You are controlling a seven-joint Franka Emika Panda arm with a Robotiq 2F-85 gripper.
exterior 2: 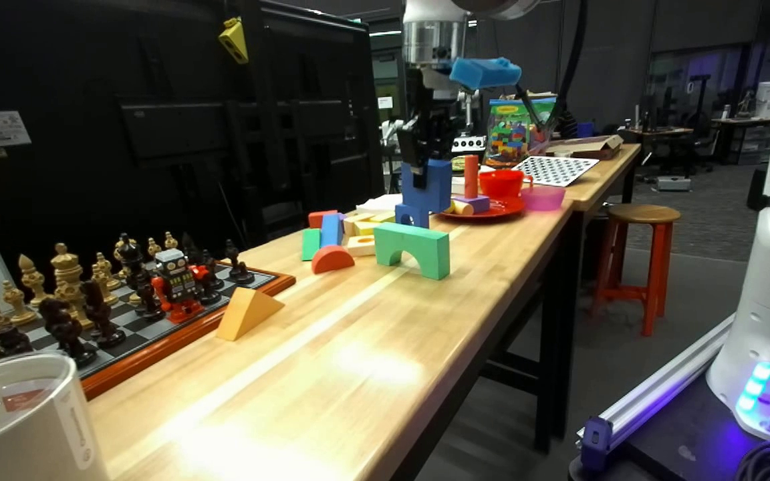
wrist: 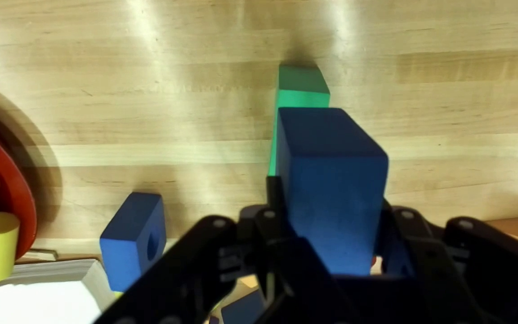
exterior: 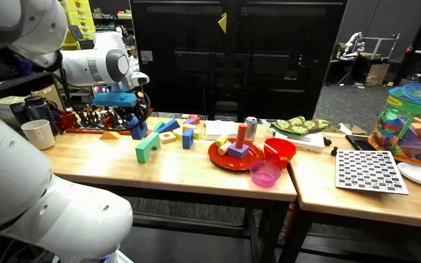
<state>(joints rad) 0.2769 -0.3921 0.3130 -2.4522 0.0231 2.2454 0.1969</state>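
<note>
Red plate (exterior: 228, 164): landmark; bears a purple block (exterior: 238, 150) with an upright red cylinder (exterior: 241, 136) on top.
Red cup (exterior: 280, 148): close by the plate's right edge in an exterior view.
Pink bowl (exterior: 265, 176): front-right of the plate there, translucent.
Drinks can (exterior: 250, 129): upright, just behind the plate.
Patterned green cloth (exterior: 300, 126): behind and right of the plate.
Checkered board (exterior: 369, 171): well right of the plate, next table.
White cup (exterior: 37, 136): well left of the plate.
Chessboard (exterior 2: 158, 351): well left of the plate too, carrying chess pieces (exterior 2: 67, 277) and a toy robot (exterior 2: 178, 287).

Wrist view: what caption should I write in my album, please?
Black jaws grip a blue block that partly hides the green arch on the table.
</note>
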